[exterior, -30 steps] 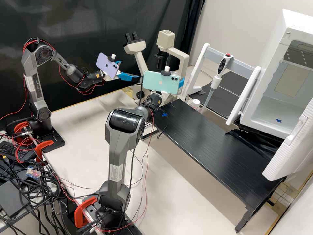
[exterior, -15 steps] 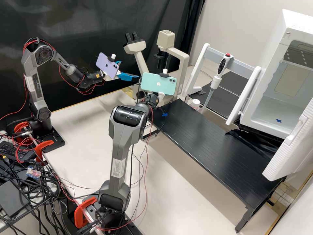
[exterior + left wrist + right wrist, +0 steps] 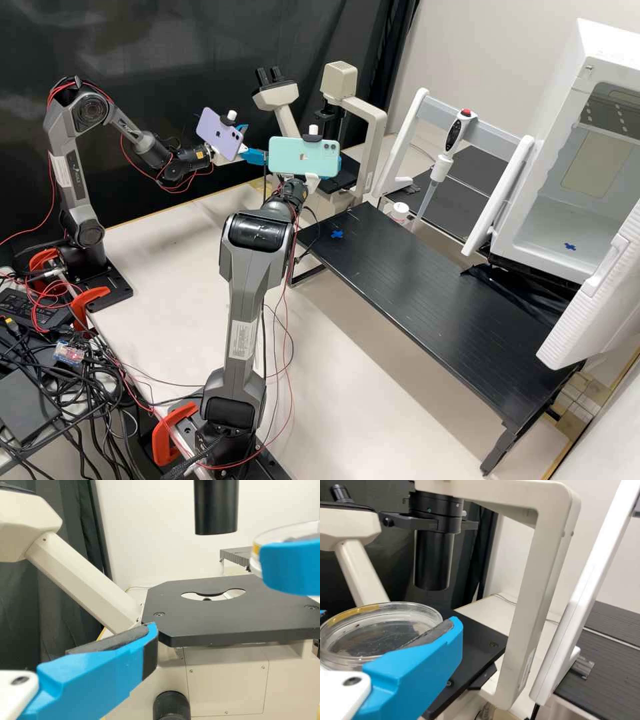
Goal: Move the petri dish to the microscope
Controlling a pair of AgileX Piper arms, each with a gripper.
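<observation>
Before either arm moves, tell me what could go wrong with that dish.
The right hand grips the clear dish by its side, so it might slip or tip. Going in over the microscope's platform, it could knock the black tube hanging above. The left hand is close by, so the hands might bump.

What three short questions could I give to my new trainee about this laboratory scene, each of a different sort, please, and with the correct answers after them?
1. Multiple choice: What does the right pincer hold?
a) a glass bottle
b) a petri dish
c) a pair of tweezers
2. True or false: The petri dish already rests on the microscope stage, released from any grip.
3. Fill in the blank: The top end of the pipette is coloured ____.

Key: 1. b; 2. false; 3. red
</observation>
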